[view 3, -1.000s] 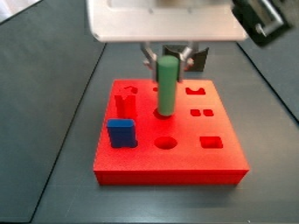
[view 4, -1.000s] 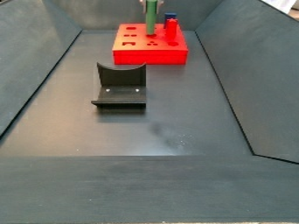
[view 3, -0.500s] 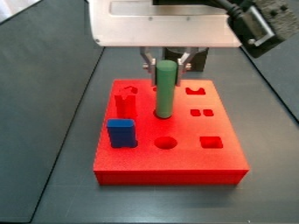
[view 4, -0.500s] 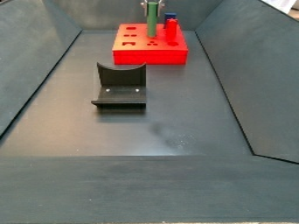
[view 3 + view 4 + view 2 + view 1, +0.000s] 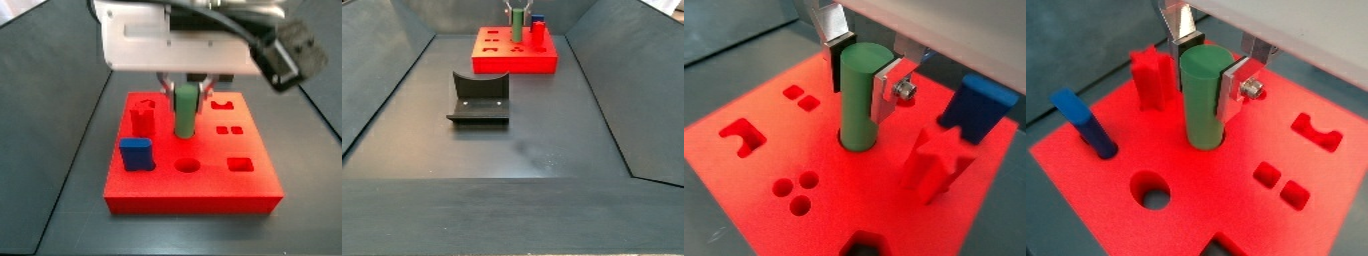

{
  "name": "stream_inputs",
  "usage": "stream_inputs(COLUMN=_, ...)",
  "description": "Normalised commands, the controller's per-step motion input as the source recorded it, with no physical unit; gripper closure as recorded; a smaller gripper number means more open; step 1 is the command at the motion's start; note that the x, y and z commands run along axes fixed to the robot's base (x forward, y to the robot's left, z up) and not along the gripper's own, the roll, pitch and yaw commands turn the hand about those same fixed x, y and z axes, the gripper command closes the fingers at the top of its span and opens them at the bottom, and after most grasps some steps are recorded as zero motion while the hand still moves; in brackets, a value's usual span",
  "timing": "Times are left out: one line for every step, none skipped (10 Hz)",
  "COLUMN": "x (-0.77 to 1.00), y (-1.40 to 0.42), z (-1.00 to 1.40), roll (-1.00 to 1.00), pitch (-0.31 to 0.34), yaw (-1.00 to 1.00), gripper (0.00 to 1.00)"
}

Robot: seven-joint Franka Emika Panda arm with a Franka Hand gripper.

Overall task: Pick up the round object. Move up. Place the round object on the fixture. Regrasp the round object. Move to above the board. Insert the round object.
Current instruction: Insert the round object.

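The round object, a green peg [image 5: 1204, 100], stands upright with its lower end in a round hole of the red board [image 5: 1247, 215]. My gripper [image 5: 1207, 85] is above the board and shut on the peg's upper part, a pad against each side. Both wrist views show this; the peg [image 5: 863, 95] and gripper [image 5: 862, 85] sit near the board's middle [image 5: 764, 150]. In a side view the peg [image 5: 185, 110] hangs from the gripper [image 5: 186, 85] into the board [image 5: 201, 190]. The fixture [image 5: 478, 98] stands on the floor, apart from the board [image 5: 516, 62].
A blue oblong block [image 5: 135, 153] and a red star-shaped peg [image 5: 140, 118] stand in the board beside the green peg. Open holes show near them, among them a round one [image 5: 1150, 190]. Sloped dark walls [image 5: 382, 80] enclose the floor.
My gripper has come down with the green peg. The peg's lower end sits deeper in the round hole than before.
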Motion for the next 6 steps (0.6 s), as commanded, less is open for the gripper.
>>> stream_inputs(x=0.21, y=-0.06, z=-0.55, roll=0.23, pitch=0.01, yaw=0.0, gripper=1.0)
stream_inputs(x=0.24, y=-0.04, z=-0.49, roll=0.21, pitch=0.039, yaw=0.0, gripper=1.0)
stream_inputs(x=-0.04, y=-0.07, z=-0.27, roll=0.15, pitch=-0.066, yaw=-0.03, gripper=1.0)
stream_inputs(x=-0.05, y=0.0, z=-0.05, roll=0.0, pitch=0.0, yaw=0.0, gripper=1.0)
stream_inputs(x=-0.15, y=0.0, z=0.0, roll=0.0, pitch=-0.024, yaw=-0.01, gripper=1.0)
stream_inputs(x=-0.06, y=-0.03, z=-0.07, roll=0.02, pitch=0.02, yaw=0.0, gripper=1.0)
